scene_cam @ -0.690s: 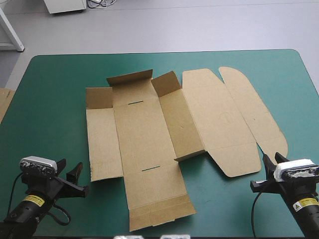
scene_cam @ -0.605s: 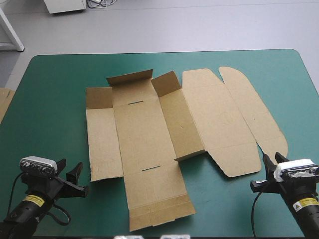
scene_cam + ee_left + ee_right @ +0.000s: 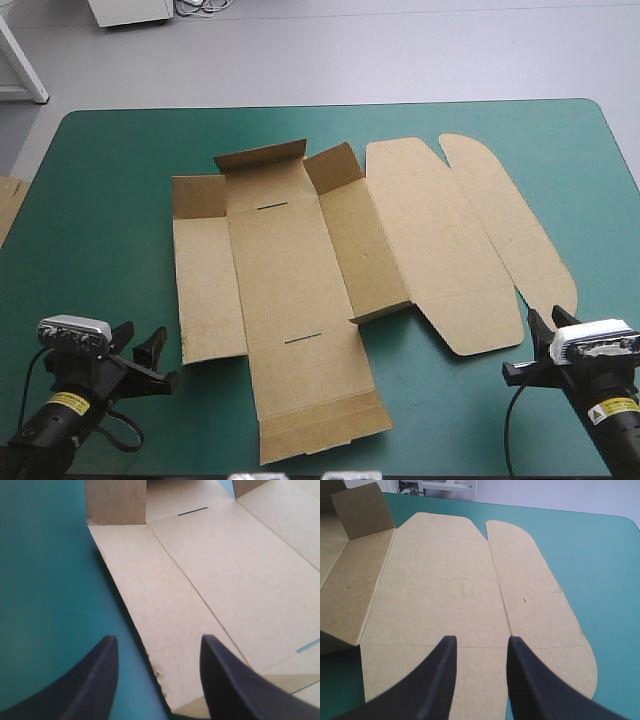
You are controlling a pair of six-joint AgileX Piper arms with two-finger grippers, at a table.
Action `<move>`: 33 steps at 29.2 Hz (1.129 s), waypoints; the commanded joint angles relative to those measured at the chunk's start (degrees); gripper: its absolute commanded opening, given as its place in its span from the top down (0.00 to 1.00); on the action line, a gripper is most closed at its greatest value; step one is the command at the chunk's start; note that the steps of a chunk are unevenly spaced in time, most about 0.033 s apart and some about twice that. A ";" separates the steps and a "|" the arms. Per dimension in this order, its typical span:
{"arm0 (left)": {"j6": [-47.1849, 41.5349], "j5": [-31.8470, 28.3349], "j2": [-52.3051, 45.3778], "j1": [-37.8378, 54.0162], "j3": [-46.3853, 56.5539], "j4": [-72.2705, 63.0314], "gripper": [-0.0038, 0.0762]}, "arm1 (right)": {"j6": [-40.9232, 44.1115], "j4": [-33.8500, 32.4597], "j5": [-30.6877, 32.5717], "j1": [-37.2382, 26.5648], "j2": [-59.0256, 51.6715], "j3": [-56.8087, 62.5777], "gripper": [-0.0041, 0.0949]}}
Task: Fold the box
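The brown box (image 3: 300,300) lies spread out in the middle of the teal-green surface (image 3: 100,200). It is mostly flat: three flaps at its far end stand up, one small flap beside the lid is raised, and the rounded lid lies flat. My left pincer (image 3: 157,641) is released, black fingers apart, at the box's near left corner. My right pincer (image 3: 481,639) is released too, over the near edge of the box's lid. An edge of more board (image 3: 8,205) shows well left of the box.
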 commanded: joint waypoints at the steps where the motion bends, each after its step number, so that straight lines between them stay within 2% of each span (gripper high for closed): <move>1: -11.77 0.74 2.43 -0.11 -1.44 -0.71 0.49 | -0.11 -0.23 -4.48 0.23 0.64 -1.68 0.64; 4: -16.68 4.71 8.37 -0.11 -1.44 -4.03 0.43 | -0.11 -0.23 -3.63 0.23 0.64 -1.68 0.64; 8: -14.51 4.21 14.17 -0.11 -3.68 -6.08 0.43 | -1.06 -0.66 -3.37 0.23 0.64 -1.68 0.64; 16: -13.08 4.03 25.11 -0.11 -14.96 -2.31 0.43 | -1.06 -0.80 -3.37 0.23 0.64 -1.68 0.64; 23: -14.21 10.64 34.63 2.81 -25.11 3.99 0.43 | -1.20 -0.80 -3.37 0.23 0.64 -1.68 0.64; 27: -8.58 14.40 38.09 11.65 -29.51 2.26 0.43 | -1.43 -0.80 -3.37 0.23 0.64 -1.68 0.64; 33: 11.03 22.77 44.58 28.20 -32.13 -19.76 0.43 | -1.43 -0.80 -3.37 0.23 0.64 -1.68 0.64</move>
